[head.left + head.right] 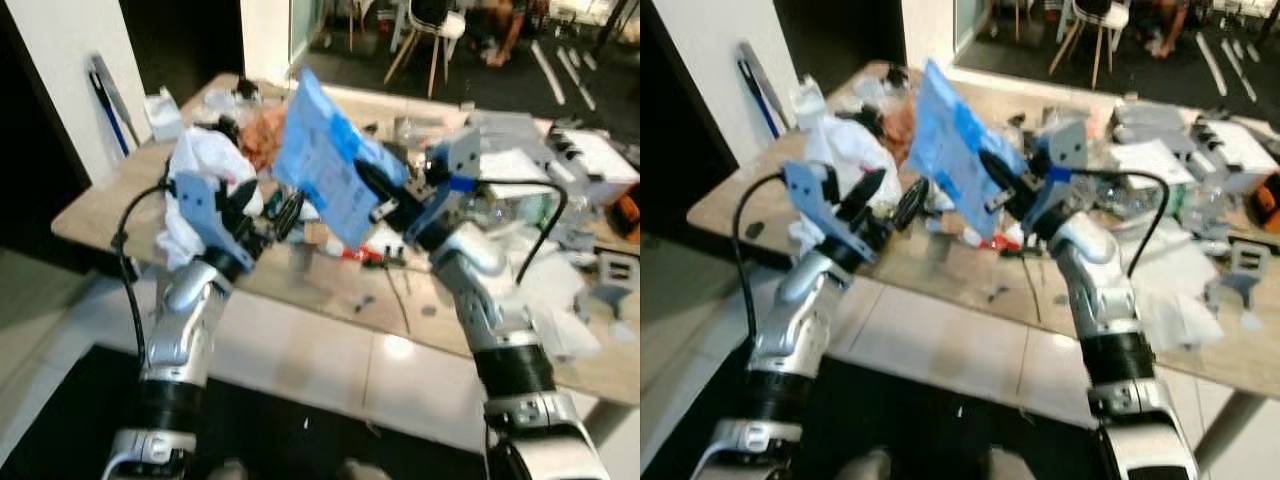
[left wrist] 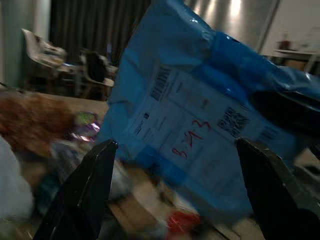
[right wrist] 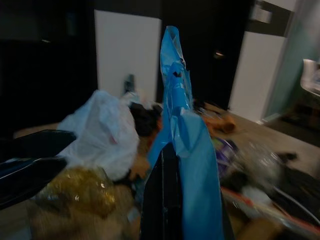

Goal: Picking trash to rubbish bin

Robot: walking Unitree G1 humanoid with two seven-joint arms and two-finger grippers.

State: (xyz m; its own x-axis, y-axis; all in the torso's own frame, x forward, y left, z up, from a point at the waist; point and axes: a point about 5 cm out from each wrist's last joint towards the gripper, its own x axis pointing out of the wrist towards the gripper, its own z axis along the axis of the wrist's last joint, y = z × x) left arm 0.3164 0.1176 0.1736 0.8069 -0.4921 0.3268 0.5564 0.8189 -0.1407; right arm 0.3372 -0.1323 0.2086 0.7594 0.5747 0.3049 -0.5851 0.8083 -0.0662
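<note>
Left eye view: left gripper (image 1: 268,212), fingers spread wide and empty, hovers beside a crumpled white plastic bag (image 1: 205,160). Centre: a flat blue plastic mailer bag with a printed label (image 1: 325,160), raised above the cluttered wooden surface (image 1: 90,215). Right gripper (image 1: 375,195) has its fingers pinched on the mailer's edge. Keep that pinch firm; the slick film could slip on the way to the bin.

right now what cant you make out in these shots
- Blue mailer bag, held by the right end effector: label text too blurred to read in the left wrist view.
- Clutter on the table: smeared by motion blur in the eye views.
- Left end effector: open, grips nothing.
</note>
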